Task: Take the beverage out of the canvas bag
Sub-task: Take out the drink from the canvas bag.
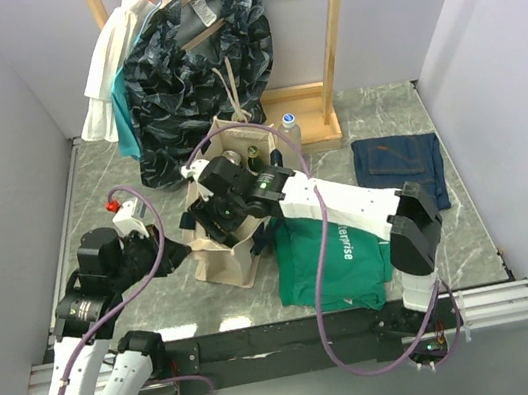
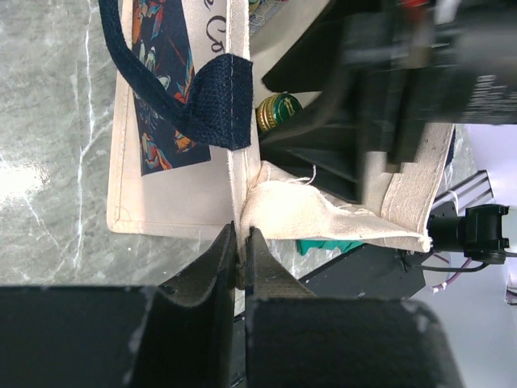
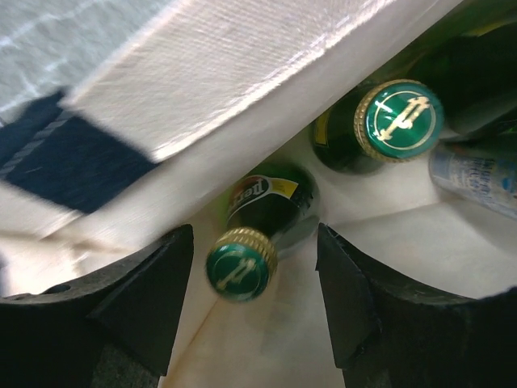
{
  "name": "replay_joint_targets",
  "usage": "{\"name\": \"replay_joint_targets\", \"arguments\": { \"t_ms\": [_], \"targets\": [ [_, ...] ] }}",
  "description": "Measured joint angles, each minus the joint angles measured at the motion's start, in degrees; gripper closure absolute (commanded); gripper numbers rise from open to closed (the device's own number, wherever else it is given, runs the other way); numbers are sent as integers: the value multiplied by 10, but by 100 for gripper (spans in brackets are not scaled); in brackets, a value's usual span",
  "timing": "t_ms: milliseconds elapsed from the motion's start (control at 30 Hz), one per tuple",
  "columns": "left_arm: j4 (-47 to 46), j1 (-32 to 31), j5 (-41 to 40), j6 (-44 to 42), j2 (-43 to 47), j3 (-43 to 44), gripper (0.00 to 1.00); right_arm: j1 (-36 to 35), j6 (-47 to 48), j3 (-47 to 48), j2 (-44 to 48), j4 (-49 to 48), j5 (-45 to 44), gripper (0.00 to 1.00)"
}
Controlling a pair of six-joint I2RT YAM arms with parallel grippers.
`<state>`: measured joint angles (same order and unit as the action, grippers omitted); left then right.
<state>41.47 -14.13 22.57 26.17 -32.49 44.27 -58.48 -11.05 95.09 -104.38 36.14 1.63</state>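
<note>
The right gripper [image 3: 252,279] hangs open inside the canvas bag [image 2: 174,198], the leaning green beverage bottle [image 3: 271,202] between its jaws. The left gripper [image 2: 240,246] is clamped on the bag's edge. Closing off-centre could knock the bottle aside.

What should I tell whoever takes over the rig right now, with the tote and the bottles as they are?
Left claw: shut on the canvas bag at its edge, holding it steady.
Right claw: open, down inside the bag, jaws either side of a green-capped bottle, not gripping.
A second green bottle stands beside it.
Done: bag steadied, bottle lined up.
Left: close on the neck, lift it clear of the bag.
</note>
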Motion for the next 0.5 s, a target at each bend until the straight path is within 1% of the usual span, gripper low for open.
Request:
{"name": "replay_joint_targets", "arguments": {
  "t_ms": [100,233,267,300,333,500],
  "targets": [
    [1,0,0,0,1,0,99,1,0,0,-13,3,0,31],
    [1,0,0,0,0,0,99,3,0,0,-16,4,3,36],
    [1,0,0,0,0,0,99,3,0,0,-16,4,5,40],
    [1,0,0,0,0,0,99,3,0,0,-16,4,7,47],
    [1,0,0,0,0,0,99,3,2,0,-16,4,9,56],
    [1,0,0,0,0,0,99,3,15,2,-16,4,8,66]
  ]
}}
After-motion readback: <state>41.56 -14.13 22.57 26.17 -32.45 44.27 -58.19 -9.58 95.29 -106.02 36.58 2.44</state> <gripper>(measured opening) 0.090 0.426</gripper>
